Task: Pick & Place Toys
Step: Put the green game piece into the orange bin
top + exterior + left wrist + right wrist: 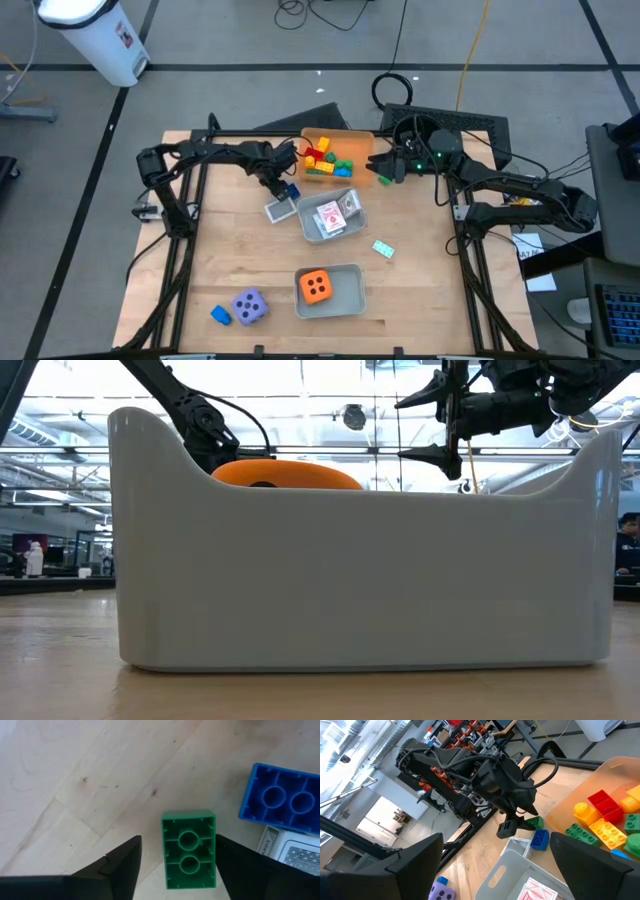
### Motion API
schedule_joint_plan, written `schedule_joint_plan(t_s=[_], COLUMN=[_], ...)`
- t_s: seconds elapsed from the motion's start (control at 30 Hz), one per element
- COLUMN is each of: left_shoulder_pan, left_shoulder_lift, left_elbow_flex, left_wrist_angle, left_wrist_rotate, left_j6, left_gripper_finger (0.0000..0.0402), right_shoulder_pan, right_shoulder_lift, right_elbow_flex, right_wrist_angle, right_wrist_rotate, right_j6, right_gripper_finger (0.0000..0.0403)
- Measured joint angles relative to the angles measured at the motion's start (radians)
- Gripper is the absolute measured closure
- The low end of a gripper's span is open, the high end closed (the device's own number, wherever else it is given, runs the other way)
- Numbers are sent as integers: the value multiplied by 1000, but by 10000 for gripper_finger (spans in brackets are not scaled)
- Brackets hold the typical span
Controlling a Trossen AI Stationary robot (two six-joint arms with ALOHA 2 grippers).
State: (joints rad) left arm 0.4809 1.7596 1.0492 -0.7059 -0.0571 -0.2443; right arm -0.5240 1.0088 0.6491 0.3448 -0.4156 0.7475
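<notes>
Left claw point(175, 865) straddling green brick point(188, 849), fingers apart on either flank, neither visibly touching yet; not clamped. Green brick upside down on bare desk point(75, 785), hollow underside up; long axis running straight along the fingers, so long sides face the pads; squeeze lands across the narrow width, looks well lined up. Blue brick point(282, 802) just beside green one, also flipped, lying against a boxed deck of cards; close enough to get nudged on closing or lifting. In high view, left claw point(282, 184) down at desk near orange tray point(360, 140) of bricks; left arm clearly the nearer one. Right claw point(383, 168) raised beside orange tray, fingers wide apart, holding nothing, waiting. Judged next: close on green brick, lift, carry to orange tray.
</notes>
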Motion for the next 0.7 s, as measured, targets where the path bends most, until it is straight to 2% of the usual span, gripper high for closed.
schedule_joint_plan(t_s=[0.4,0.57,0.7], left_shoulder_pan=[13,19,32], left_shoulder_lift=[-2,-3,-29], left_elbow_flex=[2,2,2], left_wrist_angle=[0,0,-19], left_wrist_rotate=[32,73,136], left_j6=[-4,-20,-26], left_gripper_finger=[272,274,254], right_shoulder_pan=[0,0,0], right_shoulder_lift=[0,0,0], right_elbow_flex=[0,0,0], right_wrist_angle=[0,0,1], right_wrist_rotate=[0,0,-1], right_j6=[-4,-2,-2], right_gripper_finger=[41,41,41])
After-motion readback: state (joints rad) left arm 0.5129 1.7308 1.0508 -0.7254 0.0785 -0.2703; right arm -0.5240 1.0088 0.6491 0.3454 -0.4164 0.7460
